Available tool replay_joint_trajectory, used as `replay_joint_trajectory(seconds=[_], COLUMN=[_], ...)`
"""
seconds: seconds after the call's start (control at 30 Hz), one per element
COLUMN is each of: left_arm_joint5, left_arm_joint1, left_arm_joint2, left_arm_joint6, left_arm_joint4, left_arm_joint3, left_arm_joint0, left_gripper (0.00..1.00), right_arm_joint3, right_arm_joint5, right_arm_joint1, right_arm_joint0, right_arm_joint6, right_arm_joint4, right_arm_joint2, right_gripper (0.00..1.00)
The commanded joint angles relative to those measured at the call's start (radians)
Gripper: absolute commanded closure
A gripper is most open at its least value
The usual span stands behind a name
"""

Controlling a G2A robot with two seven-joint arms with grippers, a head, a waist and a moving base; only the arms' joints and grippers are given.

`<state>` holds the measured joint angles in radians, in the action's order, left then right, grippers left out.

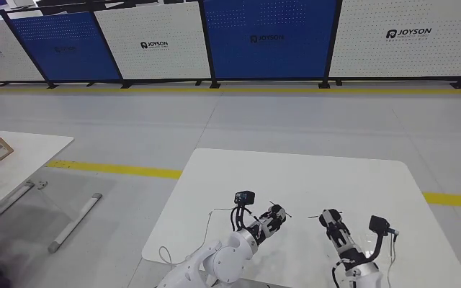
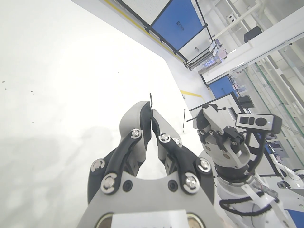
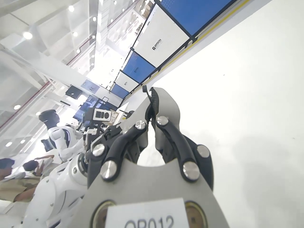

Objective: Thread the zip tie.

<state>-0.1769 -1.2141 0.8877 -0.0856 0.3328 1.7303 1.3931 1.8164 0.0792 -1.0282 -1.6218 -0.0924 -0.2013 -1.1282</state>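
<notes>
Left gripper [image 2: 151,113], over the middle of the table [image 1: 302,173], is clamped tight on a thin black end of the zip tie [image 2: 150,98]. Right gripper [image 3: 152,106], over the middle too, is pinched closed on what looks like the tie's head end [image 3: 145,89]. The two ends are apart. I judge I'm at the lining-up step. Next I need the tip aimed squarely into the head slot.

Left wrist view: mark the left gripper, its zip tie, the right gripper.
left gripper [image 2: 151,110]: left wrist view, between fingertips.
zip tie [image 2: 150,100]: left wrist view, protruding black tip.
right gripper [image 2: 203,113]: left wrist view, between fingertips.
</notes>
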Motion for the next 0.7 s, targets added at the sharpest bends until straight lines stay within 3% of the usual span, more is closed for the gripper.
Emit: replay_joint_trajectory(seconds=[0.0,0.23,0.33,0.67], left_arm_joint5=[0.0,0.0,0.0,0.0], left_arm_joint1=[0.0,0.0,0.0,0.0], left_arm_joint2=[0.0,0.0,0.0,0.0], left_arm_joint6=[0.0,0.0,0.0,0.0], left_arm_joint4=[0.0,0.0,0.0,0.0], left_arm_joint3=[0.0,0.0,0.0,0.0], left_arm_joint0=[0.0,0.0,0.0,0.0], left_gripper=[1.0,1.0,1.0,1.0], right_arm_joint3=[-0.048,-0.171,-0.178,-0.178], right_arm_joint5=[0.034,0.071,0.074,0.074], right_arm_joint1=[-0.007,-0.047,-0.057,-0.057], right_arm_joint0=[0.015,0.083,0.091,0.091], right_arm_joint6=[-0.013,-0.115,-0.158,-0.158], right_arm_joint4=[0.019,-0.032,-0.059,-0.059], right_arm_joint2=[0.007,0.111,0.125,0.125], right_gripper=[1.0,1.0,1.0,1.0])
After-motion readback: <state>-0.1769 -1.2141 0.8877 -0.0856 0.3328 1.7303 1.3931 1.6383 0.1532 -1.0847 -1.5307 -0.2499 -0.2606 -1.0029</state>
